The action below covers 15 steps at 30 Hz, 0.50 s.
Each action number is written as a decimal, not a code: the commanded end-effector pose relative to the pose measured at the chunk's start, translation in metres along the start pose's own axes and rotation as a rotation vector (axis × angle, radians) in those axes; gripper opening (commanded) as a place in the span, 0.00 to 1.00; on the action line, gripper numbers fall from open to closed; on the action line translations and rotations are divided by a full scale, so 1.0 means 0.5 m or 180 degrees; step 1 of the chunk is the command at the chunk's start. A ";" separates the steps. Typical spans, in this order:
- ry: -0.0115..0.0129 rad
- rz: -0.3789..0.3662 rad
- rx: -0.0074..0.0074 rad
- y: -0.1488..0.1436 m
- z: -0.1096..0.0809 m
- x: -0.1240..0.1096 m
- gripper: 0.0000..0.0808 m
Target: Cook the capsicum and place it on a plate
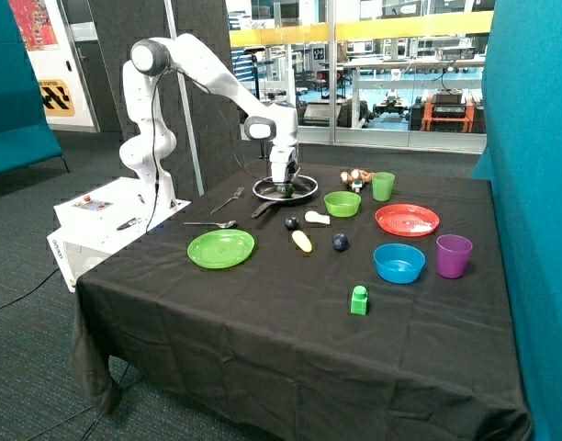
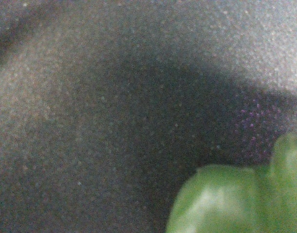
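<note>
The black frying pan (image 1: 301,191) stands at the back of the table. The dark green capsicum (image 1: 285,192) lies in it. My gripper (image 1: 283,186) points straight down into the pan, right at the capsicum. In the wrist view the capsicum (image 2: 226,201) fills one corner as a glossy green lump, very close, against the dark pan floor (image 2: 114,121). The bright green plate (image 1: 220,248) lies bare on the black cloth, in front of the pan near the table's edge on the robot-base side.
A fork (image 1: 228,199) and a spoon (image 1: 210,223) lie between pan and plate. A green bowl (image 1: 342,203), a green cup (image 1: 383,186), a red plate (image 1: 407,220), a blue bowl (image 1: 399,262), a purple cup (image 1: 453,254), a yellow piece (image 1: 302,242), dark balls (image 1: 340,242) and a green block (image 1: 358,299) stand around.
</note>
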State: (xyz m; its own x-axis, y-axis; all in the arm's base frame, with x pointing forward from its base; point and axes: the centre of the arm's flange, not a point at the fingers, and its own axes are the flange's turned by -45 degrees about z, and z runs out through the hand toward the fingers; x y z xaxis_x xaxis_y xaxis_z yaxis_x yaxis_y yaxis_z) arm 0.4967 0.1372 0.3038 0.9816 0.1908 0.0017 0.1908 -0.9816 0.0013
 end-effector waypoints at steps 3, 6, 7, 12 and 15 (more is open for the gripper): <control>-0.00053 -0.0018 0.00042 0.000 0.000 -0.004 0.94; -0.00053 -0.0021 0.00042 0.000 -0.002 -0.006 0.94; -0.00053 -0.0025 0.00042 0.000 -0.003 -0.007 0.93; -0.00053 -0.0057 0.00042 -0.002 -0.017 -0.010 0.93; -0.00052 -0.0088 0.00042 -0.003 -0.033 -0.012 0.92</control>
State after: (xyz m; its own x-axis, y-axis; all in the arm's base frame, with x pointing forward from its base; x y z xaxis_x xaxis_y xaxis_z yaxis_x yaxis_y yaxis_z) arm 0.4948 0.1375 0.3069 0.9792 0.2030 0.0023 0.2030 -0.9792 0.0029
